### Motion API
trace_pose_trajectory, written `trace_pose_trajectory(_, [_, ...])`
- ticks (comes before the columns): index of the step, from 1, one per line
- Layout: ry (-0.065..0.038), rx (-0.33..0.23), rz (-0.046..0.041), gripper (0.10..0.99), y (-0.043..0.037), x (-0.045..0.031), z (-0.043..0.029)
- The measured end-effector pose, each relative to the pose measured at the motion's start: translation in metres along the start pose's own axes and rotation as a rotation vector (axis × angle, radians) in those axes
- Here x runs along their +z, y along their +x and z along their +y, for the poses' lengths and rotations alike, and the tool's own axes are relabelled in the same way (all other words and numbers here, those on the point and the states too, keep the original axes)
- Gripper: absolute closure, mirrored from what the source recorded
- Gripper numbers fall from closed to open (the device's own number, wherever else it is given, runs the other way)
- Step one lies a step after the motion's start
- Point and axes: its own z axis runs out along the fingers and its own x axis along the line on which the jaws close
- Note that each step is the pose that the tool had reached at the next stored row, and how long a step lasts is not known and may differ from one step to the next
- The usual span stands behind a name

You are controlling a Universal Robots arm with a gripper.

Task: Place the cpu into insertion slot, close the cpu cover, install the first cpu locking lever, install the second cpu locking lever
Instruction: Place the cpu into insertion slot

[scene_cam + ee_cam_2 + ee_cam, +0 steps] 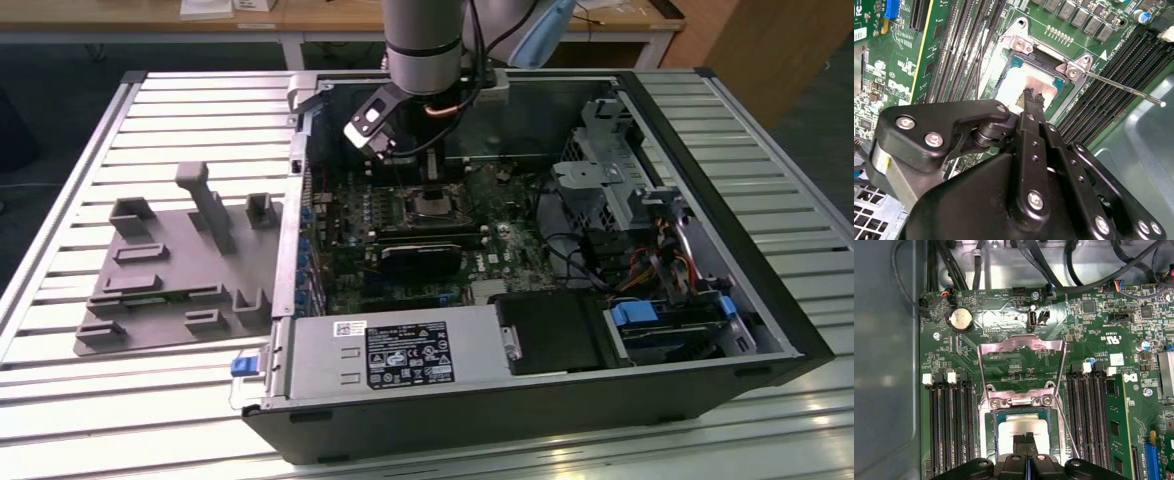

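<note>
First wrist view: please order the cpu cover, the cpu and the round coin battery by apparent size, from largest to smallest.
1. cpu cover, open: largest.
2. cpu, in the insertion slot, partly hidden by the end effector.
3. coin battery: clearly smallest.

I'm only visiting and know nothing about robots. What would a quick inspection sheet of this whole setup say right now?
Surface: slatted metal table carrying an open computer case.
Job's things: cpu lies in the insertion slot; cpu cover stands open; a locking lever sticks out free.
Clutter: grey moulded holder beside the case, on the exterior view's left.
Grippers: hand with fingers together, tips at the cpu's top; contact cannot be told.
Cables: black cables loop past the motherboard's edge.
Surroundings: wooden desks behind the table.
</note>
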Motion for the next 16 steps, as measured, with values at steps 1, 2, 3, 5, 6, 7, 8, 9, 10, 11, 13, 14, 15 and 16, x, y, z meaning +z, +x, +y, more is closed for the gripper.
trace_pose_trajectory(1, [0.000, 0.000, 0.0001, 0.984, 0.0000, 0.0001, 0.0003])
trace_pose_trajectory(2, [0.001, 0.000, 0.0002, 0.984, 0.0001, 0.0003, 0.0011])
trace_pose_trajectory(3, [0.001, 0.000, 0.0001, 0.984, 0.0000, 0.0004, 0.0017])
trace_pose_trajectory(5, [0.002, 0.000, 0.0006, 0.984, -0.0009, 0.0007, 0.0022])
trace_pose_trajectory(6, [0.003, 0.000, 0.0033, 0.984, -0.0017, 0.0009, 0.0023])
trace_pose_trajectory(7, [0.003, 0.001, 0.0083, 0.984, -0.0028, 0.0011, 0.0023])
trace_pose_trajectory(8, [0.004, 0.002, 0.0151, 0.984, -0.0037, 0.0014, 0.0024])
trace_pose_trajectory(9, [0.004, 0.003, 0.0260, 0.984, -0.0047, 0.0015, 0.0024])
trace_pose_trajectory(10, [0.005, 0.004, 0.0356, 0.984, -0.0054, 0.0017, 0.0025])
trace_pose_trajectory(11, [0.006, 0.004, 0.0428, 0.984, -0.0060, 0.0019, 0.0025])
trace_pose_trajectory(13, [0.006, 0.005, 0.0485, 0.984, -0.0070, 0.0020, 0.0026])
trace_pose_trajectory(14, [0.006, 0.006, 0.0487, 0.984, -0.0072, 0.0022, 0.0026])
trace_pose_trajectory(15, [0.006, 0.008, 0.0485, 0.984, -0.0074, 0.0025, 0.0026])
trace_pose_trajectory(16, [0.006, 0.011, 0.0481, 0.984, -0.0076, 0.0027, 0.0025])
